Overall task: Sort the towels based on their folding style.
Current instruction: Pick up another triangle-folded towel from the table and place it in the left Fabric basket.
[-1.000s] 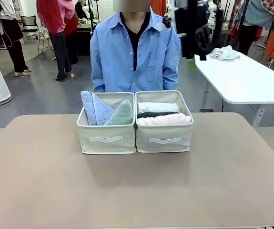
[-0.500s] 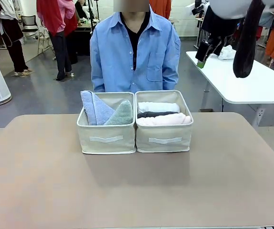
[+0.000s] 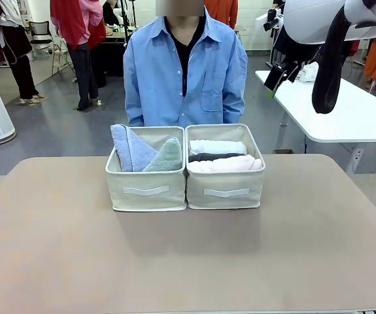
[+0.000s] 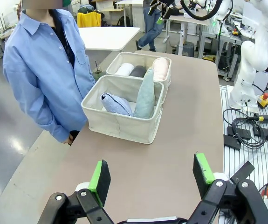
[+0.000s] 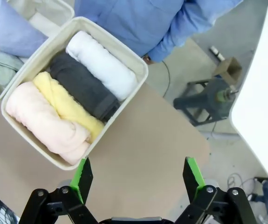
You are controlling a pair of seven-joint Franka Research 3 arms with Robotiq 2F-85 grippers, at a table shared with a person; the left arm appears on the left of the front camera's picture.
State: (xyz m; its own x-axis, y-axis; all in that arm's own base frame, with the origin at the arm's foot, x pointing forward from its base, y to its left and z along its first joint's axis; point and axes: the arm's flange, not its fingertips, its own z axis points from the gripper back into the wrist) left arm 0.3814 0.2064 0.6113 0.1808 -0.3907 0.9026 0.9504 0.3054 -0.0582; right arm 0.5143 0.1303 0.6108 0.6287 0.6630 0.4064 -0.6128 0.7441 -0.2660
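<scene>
Currently two cream fabric bins are sitting side by side, touching, near the far edge of the tan table (image 3: 188, 261), right in front of a person in a blue shirt (image 3: 185, 72) who is standing at the far side. Seen from the front, the left bin (image 3: 146, 190) is holding the two triangle folds standing on edge: the lavender-blue towel (image 3: 129, 146) leaning at the left and the sage-green towel (image 3: 167, 157) just beside it. The right bin (image 3: 225, 190) is holding the rolls lying parallel; from the right wrist camera, looking down, they are running in a row: the white roll (image 5: 101, 64) nearest the person, then the dark grey roll (image 5: 82, 87), the yellow roll (image 5: 68, 106) and the pink roll (image 5: 45, 123), each one pressing against the next. The right gripper (image 5: 138, 179) is hovering high above the table by that bin's corner, its green-padded jaws standing wide apart and holding nothing. The left gripper (image 4: 150, 176) is hanging over bare table on the robot's side of the bins, well apart from them, its jaws also spreading wide with nothing between them.
</scene>
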